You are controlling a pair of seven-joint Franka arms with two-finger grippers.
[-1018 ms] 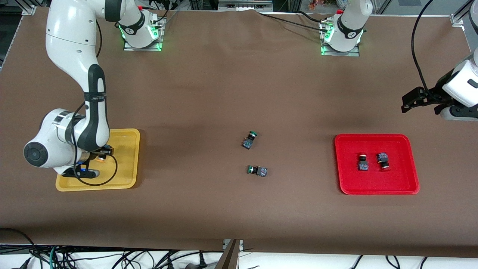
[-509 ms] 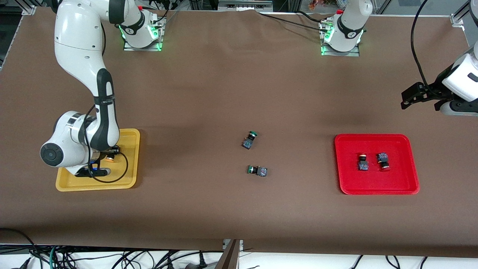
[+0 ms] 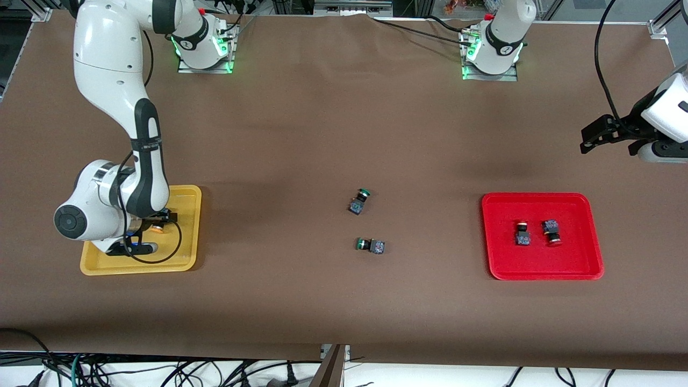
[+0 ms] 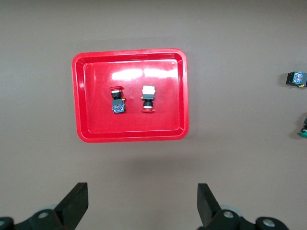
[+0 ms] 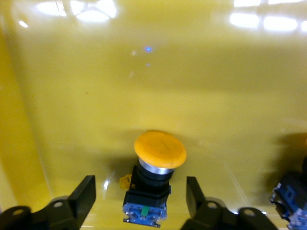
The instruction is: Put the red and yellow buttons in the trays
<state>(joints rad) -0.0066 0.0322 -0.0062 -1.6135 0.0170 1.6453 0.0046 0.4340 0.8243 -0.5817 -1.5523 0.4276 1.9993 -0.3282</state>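
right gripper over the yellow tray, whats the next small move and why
Probably lift the right gripper straight up. Its fingers stand apart on either side of the yellow button, which lies on the yellow tray floor, so the placing looks done. The left gripper waits, open.

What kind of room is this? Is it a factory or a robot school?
Most likely a robot lab. Two white arms are bolted along a brown-covered table, cables lie tangled under its edge, and the yellow tray and red tray look like a sorting exercise.
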